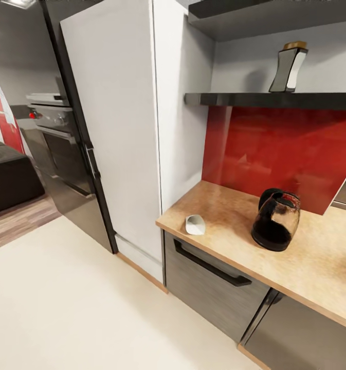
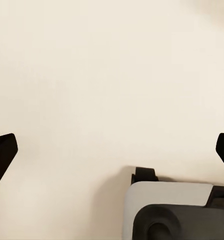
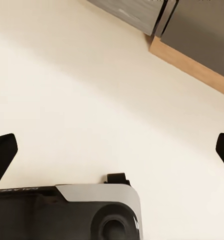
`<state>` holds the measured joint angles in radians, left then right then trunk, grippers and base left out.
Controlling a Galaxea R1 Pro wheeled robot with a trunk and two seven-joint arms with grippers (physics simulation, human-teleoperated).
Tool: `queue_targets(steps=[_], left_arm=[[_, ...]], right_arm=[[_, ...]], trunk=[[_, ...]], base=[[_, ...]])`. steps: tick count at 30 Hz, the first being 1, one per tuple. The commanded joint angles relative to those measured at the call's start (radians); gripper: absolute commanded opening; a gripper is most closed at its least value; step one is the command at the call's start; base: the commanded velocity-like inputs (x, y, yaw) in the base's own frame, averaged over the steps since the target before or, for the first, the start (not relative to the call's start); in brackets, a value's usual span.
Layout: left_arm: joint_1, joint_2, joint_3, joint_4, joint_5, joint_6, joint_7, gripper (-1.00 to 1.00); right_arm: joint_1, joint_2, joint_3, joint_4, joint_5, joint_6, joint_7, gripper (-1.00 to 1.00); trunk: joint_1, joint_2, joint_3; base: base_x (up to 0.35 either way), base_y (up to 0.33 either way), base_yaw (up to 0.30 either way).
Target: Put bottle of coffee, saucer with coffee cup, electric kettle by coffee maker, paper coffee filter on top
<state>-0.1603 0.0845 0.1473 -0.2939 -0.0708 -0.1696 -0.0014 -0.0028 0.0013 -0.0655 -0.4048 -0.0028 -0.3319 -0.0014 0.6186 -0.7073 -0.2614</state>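
Observation:
A dark and white bottle of coffee [image 1: 289, 69] with a brown cap stands on the black kitchen shelf [image 1: 244, 99]. On the wooden countertop [image 1: 316, 267] below sits a dark glass electric kettle [image 1: 276, 220]. A small white cone, seemingly the paper coffee filter [image 1: 195, 224], lies near the counter's left end. My left gripper [image 2: 112, 150] hangs open over cream floor, with nothing between its fingers. In the right wrist view my right gripper [image 3: 112, 152] is also open and empty above the floor, near the cabinet base [image 3: 191, 60].
A tall white cabinet [image 1: 116, 128] stands left of the counter, with an oven [image 1: 54, 128] beyond it. A grey drawer with a black handle [image 1: 211, 267] sits under the counter. A dark sofa [image 1: 8, 174] is at far left. Cream floor [image 1: 65, 308] stretches in front.

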Motion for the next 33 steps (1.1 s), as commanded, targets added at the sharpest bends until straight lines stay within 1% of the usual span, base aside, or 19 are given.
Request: queue_targets(steps=[1,33], left_arm=[[-0.001,0.000,0.005,0.001,-0.007,-0.004,0.000,1.00],[-0.001,0.000,0.005,0.001,-0.007,-0.004,0.004,1.00]], right_arm=[[0.000,0.000,-0.002,0.000,0.000,-0.003,-0.001,1.00],[0.000,-0.001,-0.005,-0.001,0.000,-0.003,-0.002,1.00]], trunk=[[-0.004,0.006,0.002],[-0.126,0.230,0.102]], base=[[0.000,0.000,0.000],[0.000,0.000,0.000]])
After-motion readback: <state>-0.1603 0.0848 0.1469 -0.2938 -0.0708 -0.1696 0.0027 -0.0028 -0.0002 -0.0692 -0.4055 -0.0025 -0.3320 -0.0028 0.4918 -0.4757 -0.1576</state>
